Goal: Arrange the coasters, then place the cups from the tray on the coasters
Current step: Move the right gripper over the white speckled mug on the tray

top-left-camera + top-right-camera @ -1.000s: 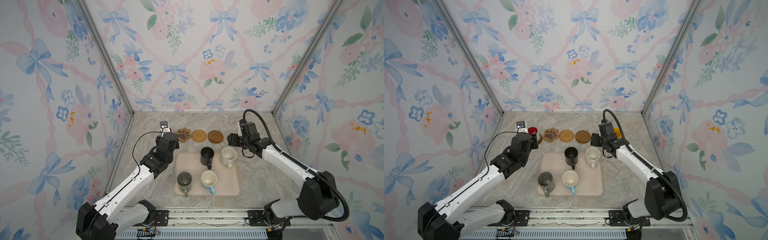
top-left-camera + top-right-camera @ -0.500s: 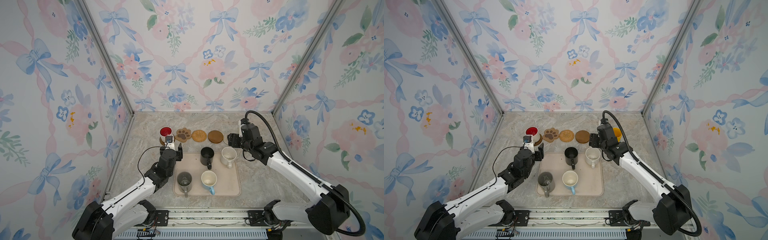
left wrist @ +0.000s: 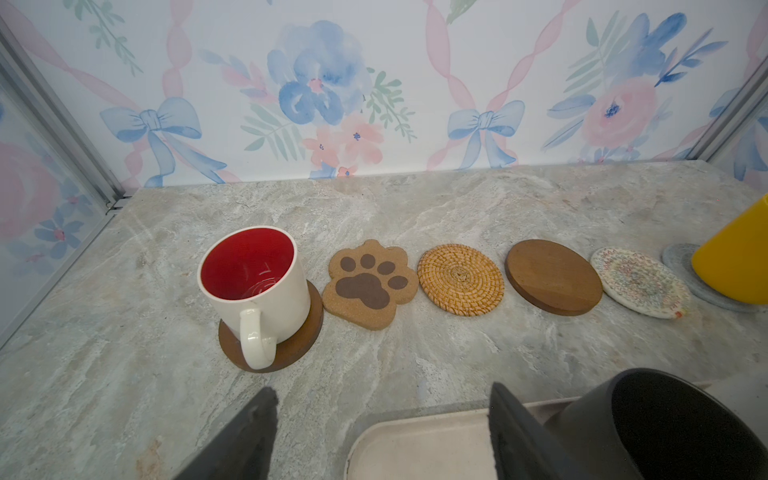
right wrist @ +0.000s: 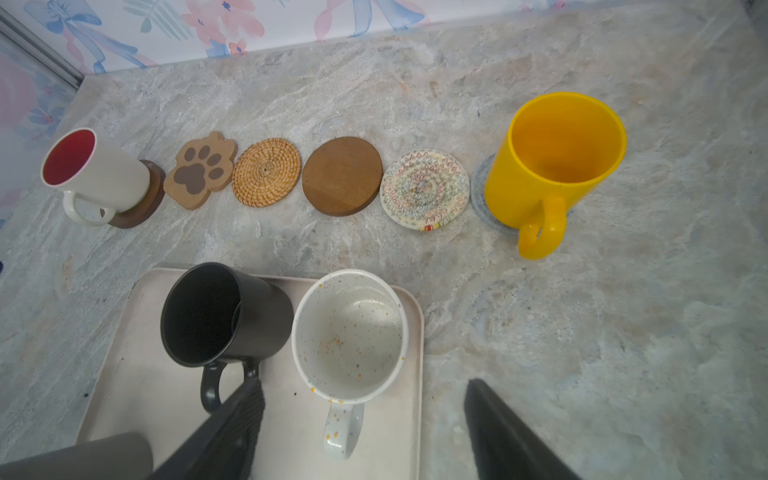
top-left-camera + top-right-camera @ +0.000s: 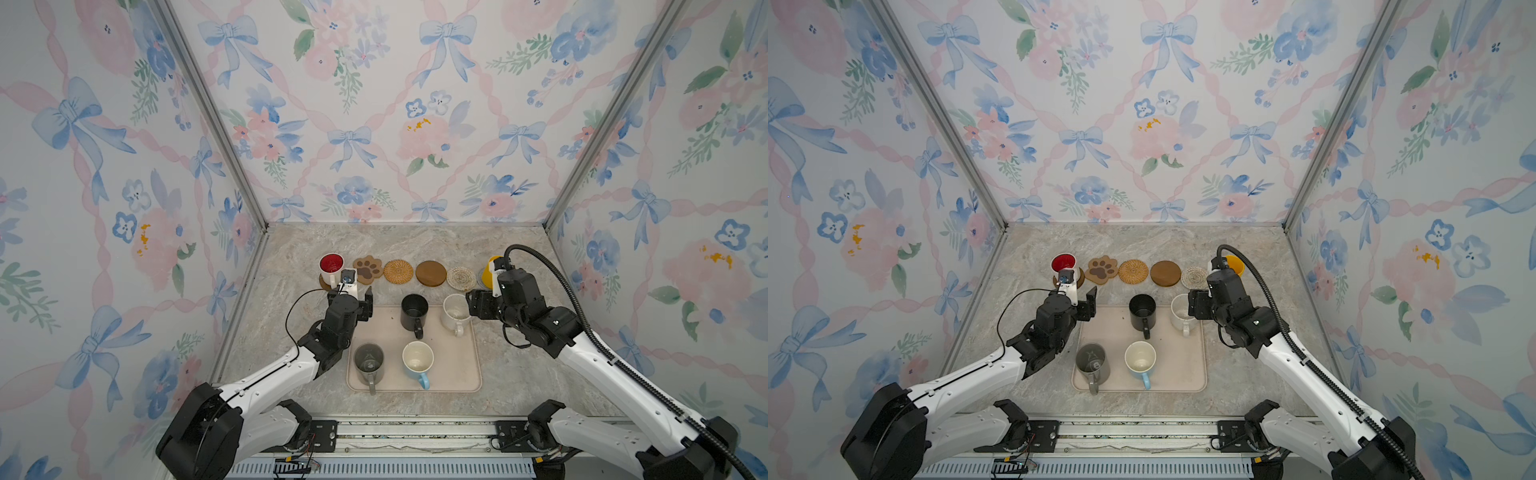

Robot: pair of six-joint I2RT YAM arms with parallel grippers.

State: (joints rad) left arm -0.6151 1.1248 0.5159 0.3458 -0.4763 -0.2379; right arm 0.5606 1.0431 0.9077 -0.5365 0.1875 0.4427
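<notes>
Okay, far row first, left to right: we see the red-inside mug [image 5: 331, 266] upright on the left disc [image 3: 297, 345]. Next come the paw coaster [image 5: 368, 269], rattan coaster [image 5: 398, 271], bare disc [image 5: 431, 273] and cream coaster [image 5: 461, 278], nothing on them. The yellow mug [image 4: 552, 166] stands on the blue-grey coaster [image 4: 478, 195]. Nearer the arm bases, the tray [image 5: 457, 368] holds four upright mugs: grey mug [image 5: 368, 357] and blue mug [image 5: 417, 358] in front, black mug [image 5: 414, 311] and speckled mug [image 5: 456, 309] behind. The left gripper [image 3: 382, 390] hangs at the tray's far left corner, near the red-inside mug, jaws wide, holding nothing. The right gripper [image 4: 363, 384] hangs at the tray's far right edge, just beside the speckled mug, jaws wide, empty. In the right wrist view that mug's handle lies between the fingers, touching neither.
</notes>
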